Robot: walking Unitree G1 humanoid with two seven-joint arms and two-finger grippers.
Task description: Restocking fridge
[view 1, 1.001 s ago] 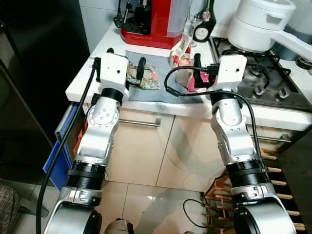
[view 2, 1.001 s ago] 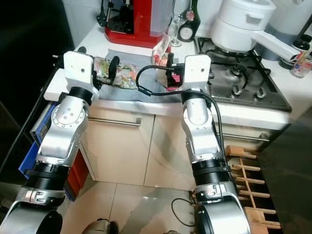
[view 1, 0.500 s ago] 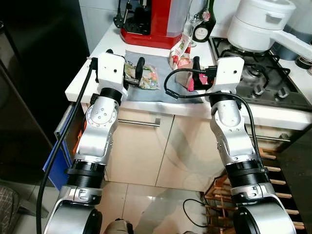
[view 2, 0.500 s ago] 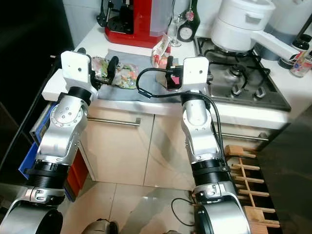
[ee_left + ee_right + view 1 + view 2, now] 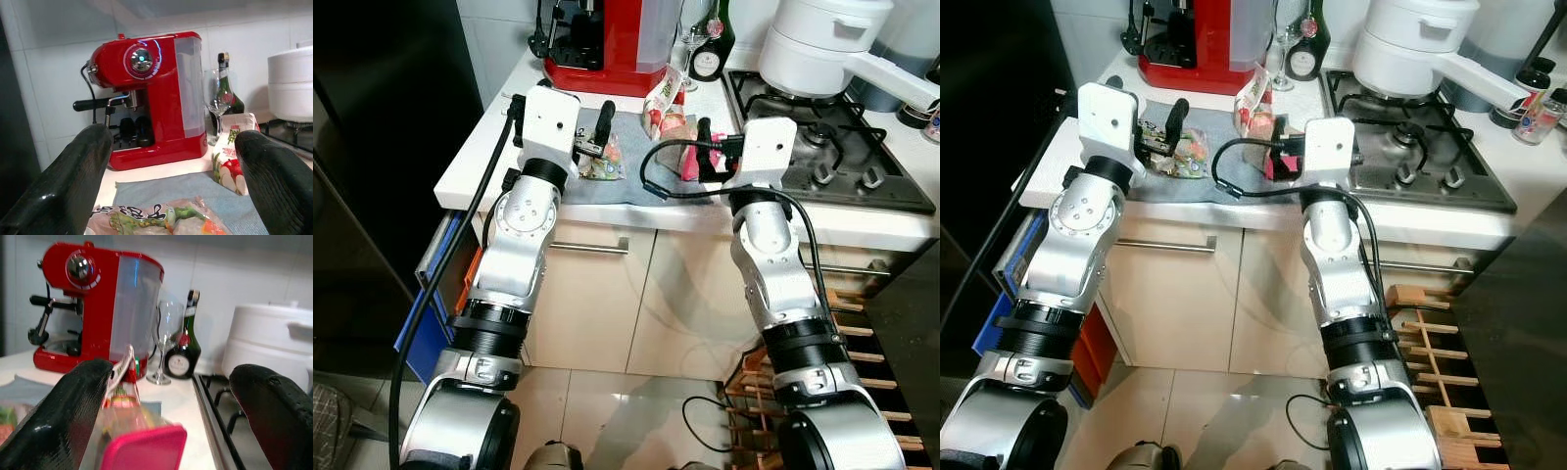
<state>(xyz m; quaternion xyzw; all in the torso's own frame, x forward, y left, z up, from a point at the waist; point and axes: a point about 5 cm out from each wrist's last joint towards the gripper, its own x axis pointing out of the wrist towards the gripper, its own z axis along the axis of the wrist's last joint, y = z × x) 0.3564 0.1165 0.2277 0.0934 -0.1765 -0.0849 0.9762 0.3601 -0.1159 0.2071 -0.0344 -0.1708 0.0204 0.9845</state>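
Fingers of the left gripper (image 5: 171, 196) stand spread over the vegetable bag (image 5: 161, 220); lower first, then pinch its middle. Right gripper (image 5: 161, 426) also spread above the pink-lidded box (image 5: 144, 448).

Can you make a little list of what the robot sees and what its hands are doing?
place: kitchen counter
left gripper: jaws open, over veggie bag
right gripper: jaws open, at pink-lidded box
cloth: blue, under the food
behind: red coffee machine, wine glass, dark bottle
stove: white pot on it
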